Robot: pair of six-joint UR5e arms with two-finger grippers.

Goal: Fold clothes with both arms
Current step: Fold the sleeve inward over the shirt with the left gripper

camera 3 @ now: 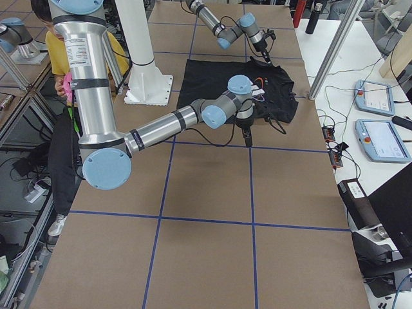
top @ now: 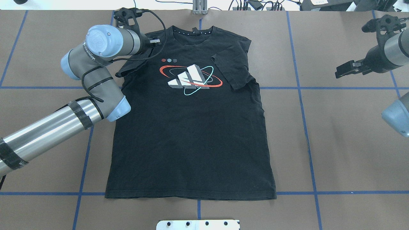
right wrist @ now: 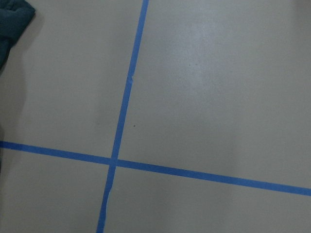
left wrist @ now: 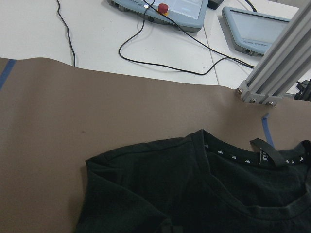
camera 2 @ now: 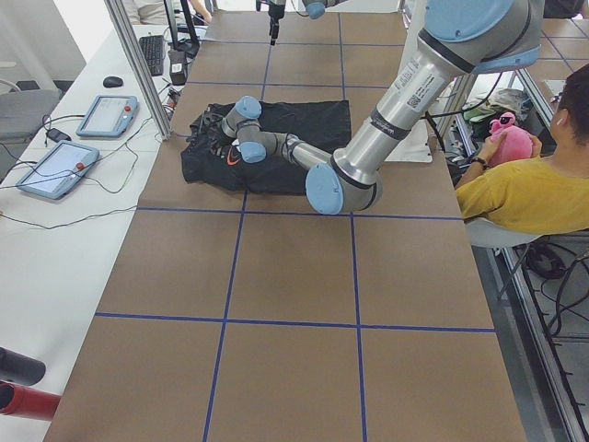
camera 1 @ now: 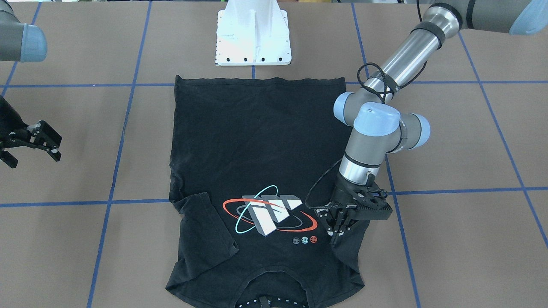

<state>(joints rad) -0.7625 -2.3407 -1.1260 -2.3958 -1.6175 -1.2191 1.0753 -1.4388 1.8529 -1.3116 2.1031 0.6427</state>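
T-shirt (top: 191, 143) lies logo-up on the table (top: 319, 143). Left end effector (camera 1: 337, 234) looks closed on its sleeve (camera 1: 349, 253) — carry that sleeve inward low, then smooth it flat; right end effector (camera 1: 33, 157) hangs open, well apart.

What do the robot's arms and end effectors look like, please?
Left arm and right arm: grey metal tubes with light-blue joint caps; black tape bands and a looped black cable on the left. Left end effector and right end effector: black, two-fingered.
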